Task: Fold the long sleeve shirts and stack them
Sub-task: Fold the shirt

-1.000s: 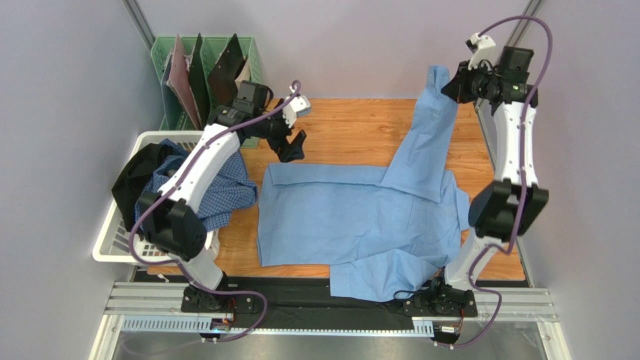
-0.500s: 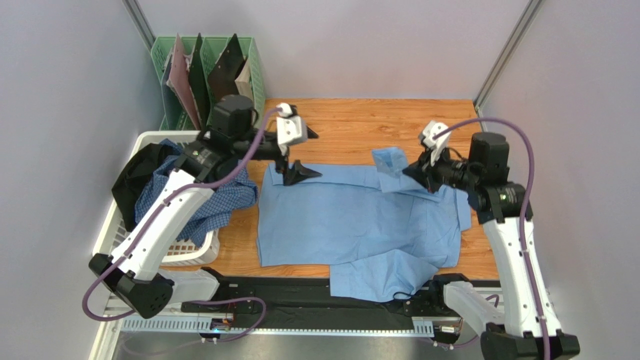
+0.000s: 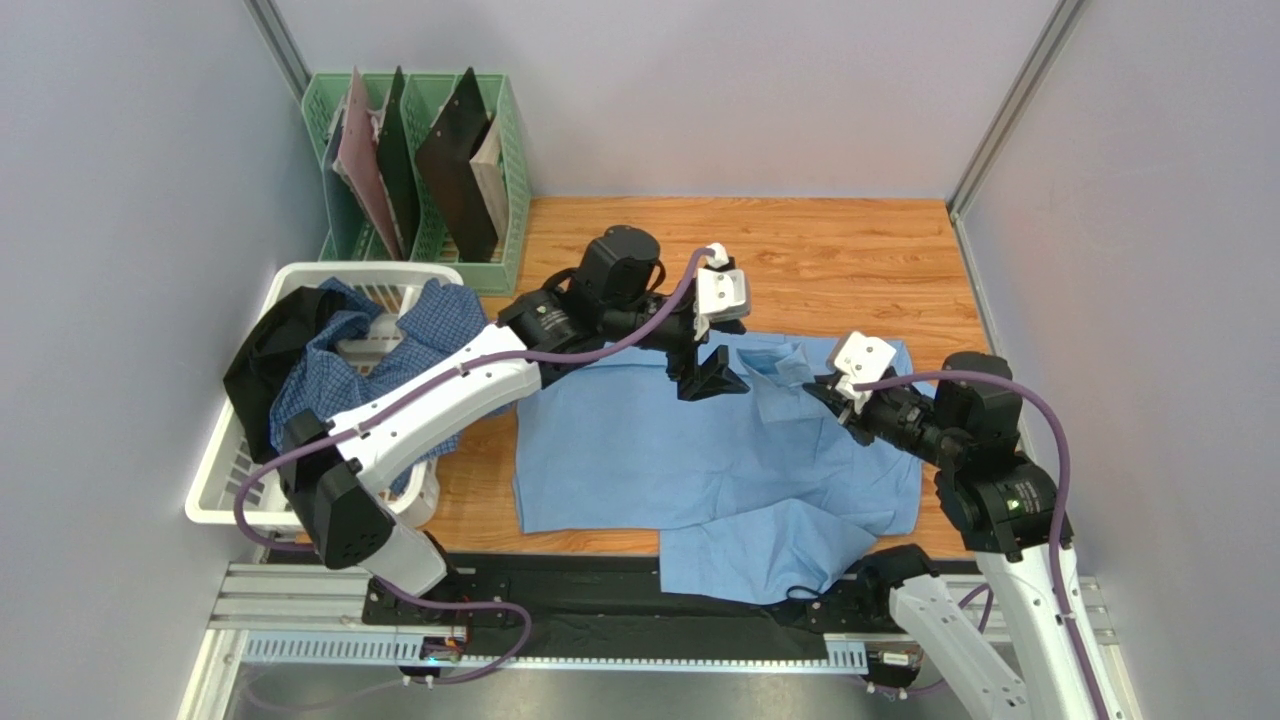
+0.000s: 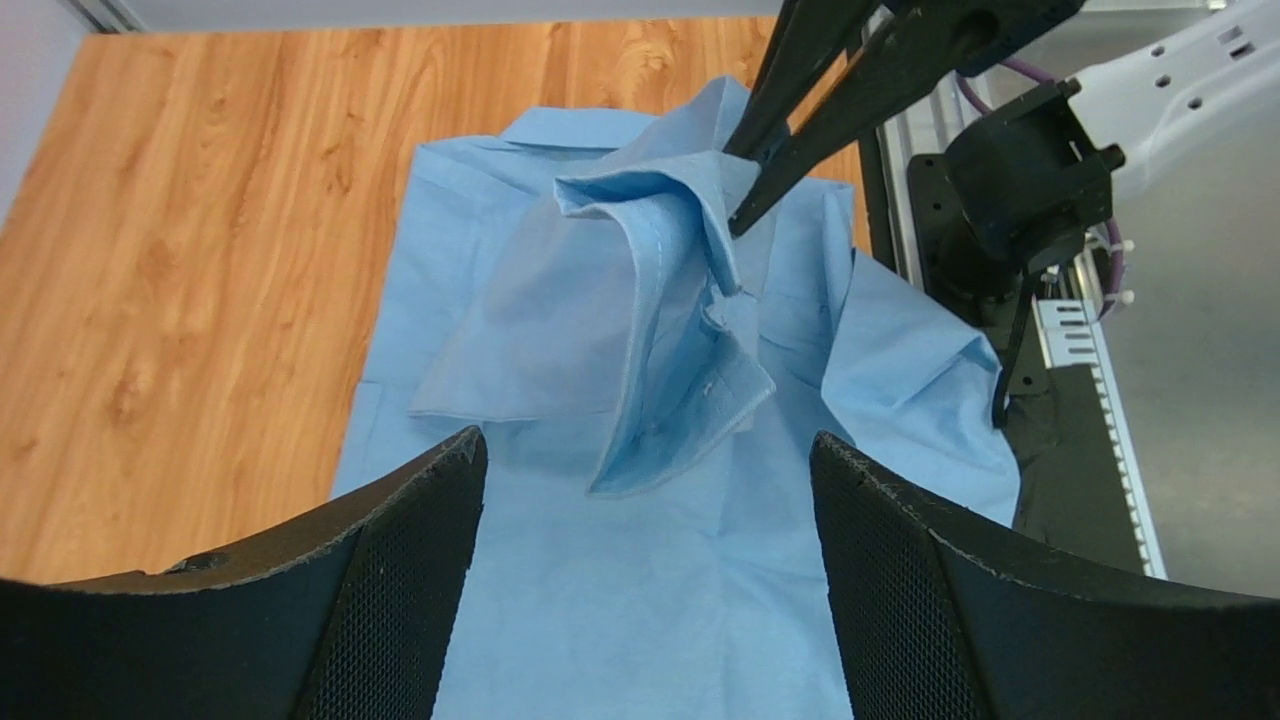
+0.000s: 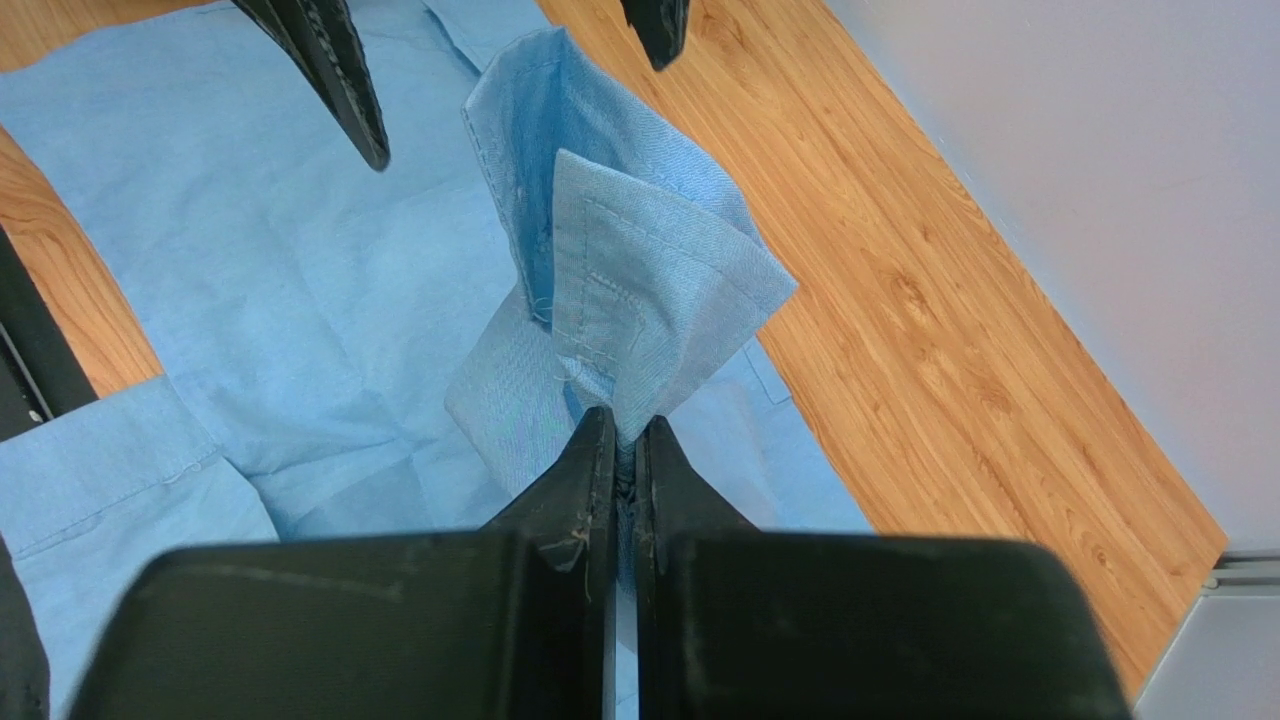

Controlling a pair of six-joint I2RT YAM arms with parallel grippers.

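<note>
My right claw [image 5: 624,435] is clenched on a sleeve cuff [image 5: 646,285] of the light blue shirt [image 3: 631,450], holding the cuff bunched and raised high above the shirt's body. My left claw [image 4: 646,450] is spread wide and grips nothing, facing that lifted cuff from close by. The light blue shirt lies spread on the wooden table [image 3: 842,255], one part draped over the near edge. The checked shirt [image 3: 436,323] sits heaped in the white basket [image 3: 226,480] at the left.
</note>
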